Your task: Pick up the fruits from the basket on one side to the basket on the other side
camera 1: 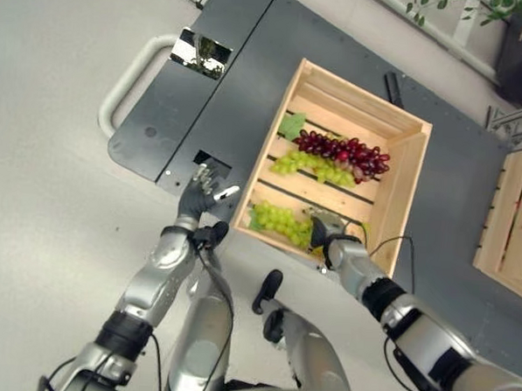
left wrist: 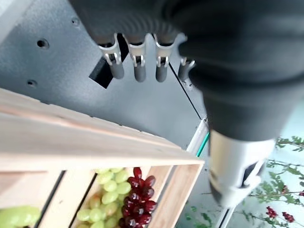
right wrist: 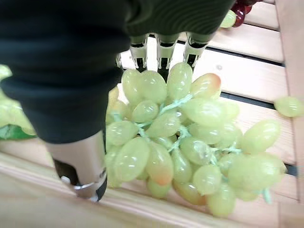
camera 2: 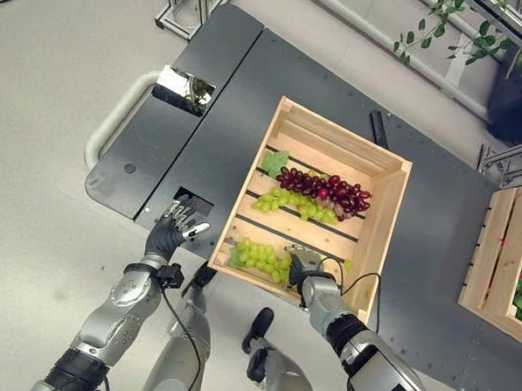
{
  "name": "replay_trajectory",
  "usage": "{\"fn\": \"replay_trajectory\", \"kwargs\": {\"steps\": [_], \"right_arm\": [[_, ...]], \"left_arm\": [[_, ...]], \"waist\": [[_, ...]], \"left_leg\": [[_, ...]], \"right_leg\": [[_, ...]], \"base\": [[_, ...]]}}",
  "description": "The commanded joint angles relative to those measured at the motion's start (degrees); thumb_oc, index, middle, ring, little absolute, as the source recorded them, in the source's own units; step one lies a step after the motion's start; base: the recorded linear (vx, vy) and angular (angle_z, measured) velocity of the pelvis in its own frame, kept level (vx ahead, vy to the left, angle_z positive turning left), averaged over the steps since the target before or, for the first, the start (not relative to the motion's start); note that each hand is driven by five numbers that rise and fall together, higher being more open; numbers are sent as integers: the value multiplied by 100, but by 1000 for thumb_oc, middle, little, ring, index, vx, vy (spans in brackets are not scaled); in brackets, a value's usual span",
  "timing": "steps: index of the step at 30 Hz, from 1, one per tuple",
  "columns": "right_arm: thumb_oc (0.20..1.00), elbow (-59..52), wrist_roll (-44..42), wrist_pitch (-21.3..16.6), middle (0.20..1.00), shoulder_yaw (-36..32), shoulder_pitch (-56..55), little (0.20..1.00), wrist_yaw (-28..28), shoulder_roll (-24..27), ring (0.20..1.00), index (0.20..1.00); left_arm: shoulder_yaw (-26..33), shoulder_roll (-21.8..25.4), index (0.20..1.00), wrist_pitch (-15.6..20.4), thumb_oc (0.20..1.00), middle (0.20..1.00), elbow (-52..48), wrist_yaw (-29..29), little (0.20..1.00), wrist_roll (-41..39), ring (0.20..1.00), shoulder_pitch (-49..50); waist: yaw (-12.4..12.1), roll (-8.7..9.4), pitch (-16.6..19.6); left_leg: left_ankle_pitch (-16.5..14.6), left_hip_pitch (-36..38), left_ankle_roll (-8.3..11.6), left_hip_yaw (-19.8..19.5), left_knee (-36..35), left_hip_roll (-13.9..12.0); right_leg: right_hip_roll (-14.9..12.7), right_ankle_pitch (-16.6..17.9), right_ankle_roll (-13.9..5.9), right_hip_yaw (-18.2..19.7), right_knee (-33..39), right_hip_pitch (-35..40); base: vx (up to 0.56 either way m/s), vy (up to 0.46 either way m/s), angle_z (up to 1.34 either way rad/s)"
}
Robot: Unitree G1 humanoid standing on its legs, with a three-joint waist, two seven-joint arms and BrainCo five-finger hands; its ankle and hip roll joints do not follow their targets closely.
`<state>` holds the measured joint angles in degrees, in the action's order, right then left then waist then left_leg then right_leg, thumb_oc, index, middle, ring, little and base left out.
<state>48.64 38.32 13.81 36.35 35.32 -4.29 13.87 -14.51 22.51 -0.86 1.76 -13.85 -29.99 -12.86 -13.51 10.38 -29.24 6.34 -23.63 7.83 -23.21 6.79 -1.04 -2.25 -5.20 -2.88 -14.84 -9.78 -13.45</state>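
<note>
Grey metal lies under the left hand (camera 1: 202, 192), which hangs with relaxed, straight fingers (left wrist: 137, 66) holding nothing. Just past its fingertips is a small dark cut-out (camera 1: 212, 161) in the platform (camera 1: 224, 62), and the wooden crate (camera 2: 382, 224) starts just beside its thumb side.

Inside the crate, going from left to right, a green grape bunch (camera 1: 277, 219) lies right next to the right hand's fingers. Further out from them lie another green bunch (camera 2: 295, 204) and a dark red grape bunch (camera 2: 327, 188), touching each other, with a green leaf (camera 2: 274, 162) beside them.

The right hand (camera 2: 303, 269) is down in the near part of the crate. In its wrist view a bunch of pale green grapes (right wrist: 185, 142) sits right by the thumb (right wrist: 80, 171) and the spread fingers (right wrist: 164, 54), so it looks like the hand is not yet pinching this bunch. I think the step is grabbing the first fruit. Next the hand likely needs to close on the bunch, lift it gently over the crate wall and carry it to the second crate (camera 2: 503, 261), well off to the right. Loose grapes could drop off.

The crates sit on a dark grey platform on a pale floor (camera 1: 44, 149). Green plants (camera 2: 481, 14) stand far beyond the fingers.
</note>
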Motion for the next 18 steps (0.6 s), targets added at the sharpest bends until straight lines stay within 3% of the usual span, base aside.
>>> {"fn": "replay_trajectory", "kwargs": {"steps": [1, 8, 14, 18], "right_arm": [[1000, 45, -235, -38, 1000, -3, -220, 1000, 4, -157, 1000, 1000], [1000, -184, -953, -119, 1000, -197, -167, 1000, -410, -423, 1000, 1000], [1000, -348, -832, -85, 1000, -122, -96, 1000, -565, -586, 1000, 1000], [1000, 186, -300, 119, 1000, 101, 92, 1000, -624, -748, 1000, 1000]], "left_arm": [[176, -35, 1000, 172, 1000, 1000, -403, -56, 1000, 270, 1000, 17], [144, -112, 1000, 209, 1000, 1000, -409, -225, 1000, 189, 1000, 22], [95, -164, 1000, 221, 1000, 1000, -393, -378, 1000, 175, 1000, 44], [-29, -177, 1000, 241, 1000, 1000, -420, -431, 1000, 120, 1000, 16]], "waist": [[-39, 333, -55], [-75, 346, -55], [-124, 312, -55], [-207, 211, -55]], "left_leg": [[-92, -39, -674, 208, -315, 337], [-88, -22, -673, 181, -327, 323], [-92, -70, -671, 116, -317, 332], [-68, -168, -657, 11, -310, 367]], "right_leg": [[-464, 502, -398, 176, 257, -421], [-461, 474, -392, 152, 216, -436], [-458, 448, -383, 104, 205, -459], [-453, 430, -376, 46, 191, -514]], "base": [[0, 0, 0], [0, 0, 0], [3, -2, 1], [15, -4, 9]]}}
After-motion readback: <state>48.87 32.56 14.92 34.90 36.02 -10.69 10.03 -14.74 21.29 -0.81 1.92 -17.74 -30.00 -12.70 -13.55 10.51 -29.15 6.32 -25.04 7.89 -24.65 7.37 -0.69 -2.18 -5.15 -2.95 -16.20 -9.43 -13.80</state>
